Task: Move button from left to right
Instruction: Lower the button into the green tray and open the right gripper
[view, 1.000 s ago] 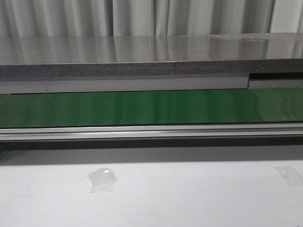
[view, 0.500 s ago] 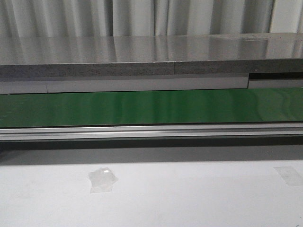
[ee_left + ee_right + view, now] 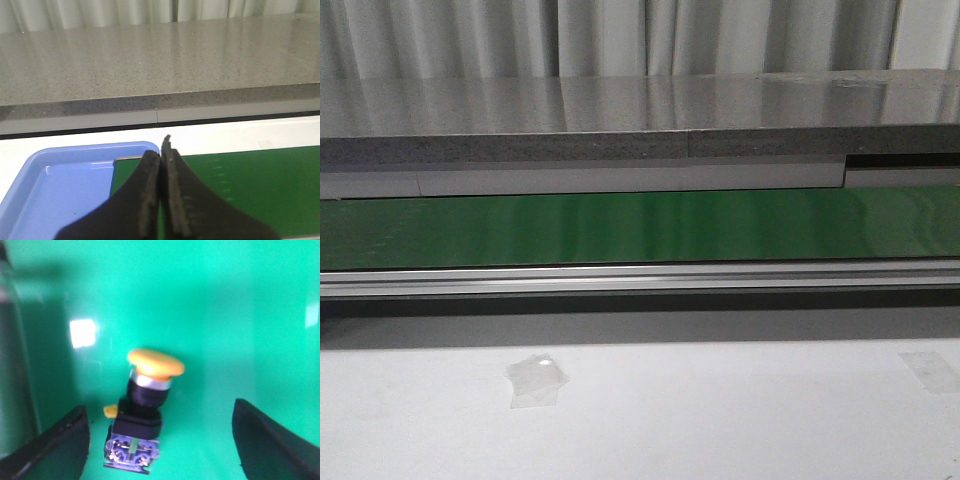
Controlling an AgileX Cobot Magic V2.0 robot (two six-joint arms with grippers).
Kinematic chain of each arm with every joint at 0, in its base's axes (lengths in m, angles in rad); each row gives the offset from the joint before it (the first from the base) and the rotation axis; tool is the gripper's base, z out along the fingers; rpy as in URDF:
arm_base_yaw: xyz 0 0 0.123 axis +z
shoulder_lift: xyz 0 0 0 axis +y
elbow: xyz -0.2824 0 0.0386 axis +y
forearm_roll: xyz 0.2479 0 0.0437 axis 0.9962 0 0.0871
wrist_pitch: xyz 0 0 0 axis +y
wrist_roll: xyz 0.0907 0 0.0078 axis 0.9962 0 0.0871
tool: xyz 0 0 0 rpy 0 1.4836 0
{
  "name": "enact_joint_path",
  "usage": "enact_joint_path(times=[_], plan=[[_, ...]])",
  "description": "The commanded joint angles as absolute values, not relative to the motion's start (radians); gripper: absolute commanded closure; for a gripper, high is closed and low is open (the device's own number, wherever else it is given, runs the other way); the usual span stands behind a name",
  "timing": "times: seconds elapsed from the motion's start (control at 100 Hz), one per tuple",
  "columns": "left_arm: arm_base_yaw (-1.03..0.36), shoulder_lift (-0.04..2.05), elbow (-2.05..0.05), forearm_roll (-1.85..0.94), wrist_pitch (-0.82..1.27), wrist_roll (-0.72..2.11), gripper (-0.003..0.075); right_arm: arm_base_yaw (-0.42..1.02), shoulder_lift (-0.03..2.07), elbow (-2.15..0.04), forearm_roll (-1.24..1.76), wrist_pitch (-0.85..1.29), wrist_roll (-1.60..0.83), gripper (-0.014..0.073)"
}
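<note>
The button (image 3: 145, 405) lies on a green surface (image 3: 225, 315) in the right wrist view, its round orange-yellow cap (image 3: 155, 363) pointing away from the fingers and its black body with a bluish terminal end toward them. My right gripper (image 3: 161, 440) is open, one finger (image 3: 55, 442) on each side of the button, not touching it. My left gripper (image 3: 163, 155) is shut and empty, above the edge where a blue tray (image 3: 60, 185) meets a green belt (image 3: 250, 185). Neither gripper nor the button shows in the front view.
The front view shows a green conveyor belt (image 3: 640, 225) with a metal rail (image 3: 640, 278), a grey counter (image 3: 620, 115) behind, and a white table (image 3: 720, 420) with taped patches (image 3: 535, 380). Curtains hang at the back.
</note>
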State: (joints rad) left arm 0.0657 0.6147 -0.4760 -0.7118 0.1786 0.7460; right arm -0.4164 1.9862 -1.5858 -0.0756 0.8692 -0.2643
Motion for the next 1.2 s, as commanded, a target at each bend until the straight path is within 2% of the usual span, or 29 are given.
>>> enact_joint_path(times=[0.0,0.21,0.59,0.87,1.19], plan=[[0.057,0.616,-0.505,-0.729,0.119,0.746,0.0740,-0.422,1.880,-1.639,-0.088,0.848,-0.246,0.0013],[0.057,0.616,-0.505,-0.729,0.119,0.746,0.0740,-0.372,1.778,-1.646,0.022,0.786,-0.241,0.0013],[0.057,0.616,-0.505,-0.729,0.119,0.746,0.0740,-0.148,1.549,-1.551,0.078,0.610,-0.243,0.0013],[0.057,0.616,-0.505,-0.729,0.119,0.746,0.0740,-0.044,1.347,-1.295,0.109,0.472,-0.243,0.0013],[0.057,0.616,-0.505,-0.729,0.119,0.746,0.0740,0.008,1.034,-0.860,0.178,0.258,-0.243,0.0013]])
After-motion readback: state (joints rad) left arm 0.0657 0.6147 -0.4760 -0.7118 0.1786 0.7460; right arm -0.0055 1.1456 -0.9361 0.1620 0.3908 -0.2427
